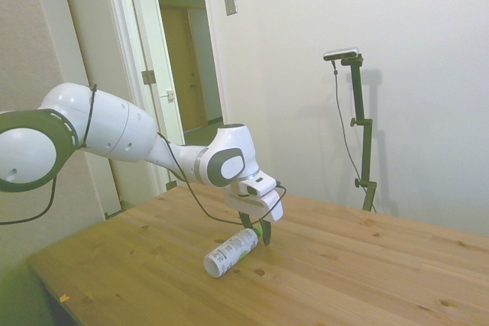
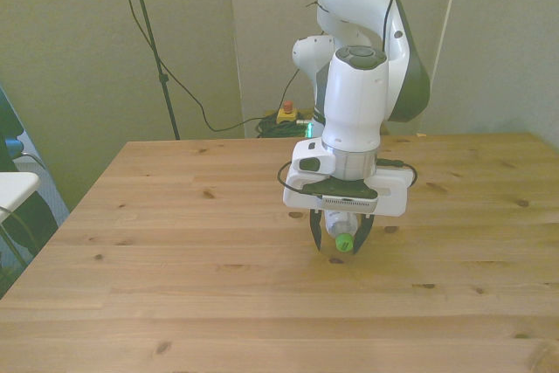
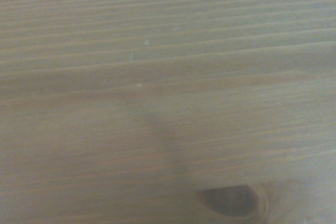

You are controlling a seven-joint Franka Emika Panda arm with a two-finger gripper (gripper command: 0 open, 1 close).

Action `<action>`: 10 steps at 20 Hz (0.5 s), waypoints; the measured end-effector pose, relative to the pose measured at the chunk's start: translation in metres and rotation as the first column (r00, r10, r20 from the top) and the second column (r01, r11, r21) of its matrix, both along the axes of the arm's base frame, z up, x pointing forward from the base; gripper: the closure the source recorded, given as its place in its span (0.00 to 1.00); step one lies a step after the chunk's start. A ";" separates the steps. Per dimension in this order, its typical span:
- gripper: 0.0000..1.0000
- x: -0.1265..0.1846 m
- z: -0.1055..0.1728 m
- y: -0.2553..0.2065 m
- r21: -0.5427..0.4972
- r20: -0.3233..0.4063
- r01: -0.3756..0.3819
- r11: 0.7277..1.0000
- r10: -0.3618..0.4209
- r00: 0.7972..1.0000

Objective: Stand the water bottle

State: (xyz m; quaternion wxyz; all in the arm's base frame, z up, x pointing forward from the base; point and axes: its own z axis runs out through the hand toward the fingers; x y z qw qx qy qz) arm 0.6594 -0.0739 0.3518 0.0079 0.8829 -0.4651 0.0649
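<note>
So my pincer (image 2: 342,245) is low over the wooden table (image 2: 175,216), fingers closed in on the green-cap end of the water bottle (image 1: 231,252). Bottle's lying on its side mid-table. Wrist cam shows only blurry wood grain with one knot (image 3: 231,201).

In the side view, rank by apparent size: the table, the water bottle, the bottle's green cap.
Largest to smallest, as they look in the side view:
1. table
2. water bottle, lying on its side
3. green cap, partly hidden by the tool
</note>
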 end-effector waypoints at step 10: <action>1.00 0.001 0.004 -0.003 0.011 0.014 0.086 0.996 -0.086 0.996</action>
